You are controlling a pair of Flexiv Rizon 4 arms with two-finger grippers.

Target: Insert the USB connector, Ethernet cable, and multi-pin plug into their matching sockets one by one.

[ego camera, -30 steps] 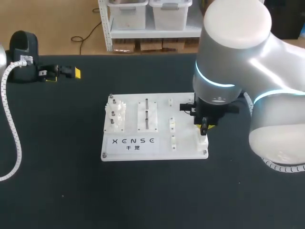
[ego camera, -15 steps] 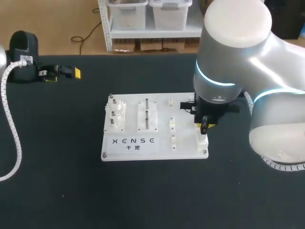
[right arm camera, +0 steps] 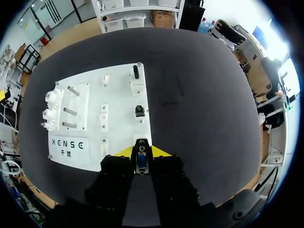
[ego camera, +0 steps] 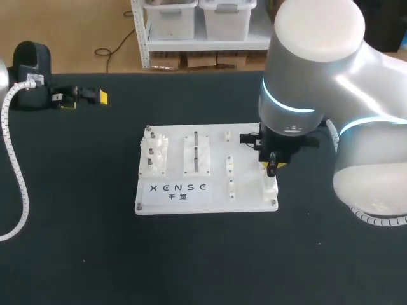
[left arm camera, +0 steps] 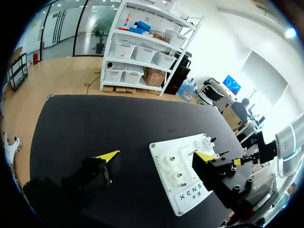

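Along board point(right arm camera: 121, 95) right edge, far socket point(right arm camera: 136, 72) and middle socket point(right arm camera: 139, 111) look filled. Third plug point(right arm camera: 141, 161) clamped in right gripper point(right arm camera: 141, 153) over near corner, probably not seated yet. Idle left gripper point(left arm camera: 156, 156) wide, empty.

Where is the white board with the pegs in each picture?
Head view: white board mid-table, under the right claw.
Left wrist view: board ahead of the left claw, partly hidden by it.
Right wrist view: board directly ahead of the right claw.
Shared landmark: white gears at one end.
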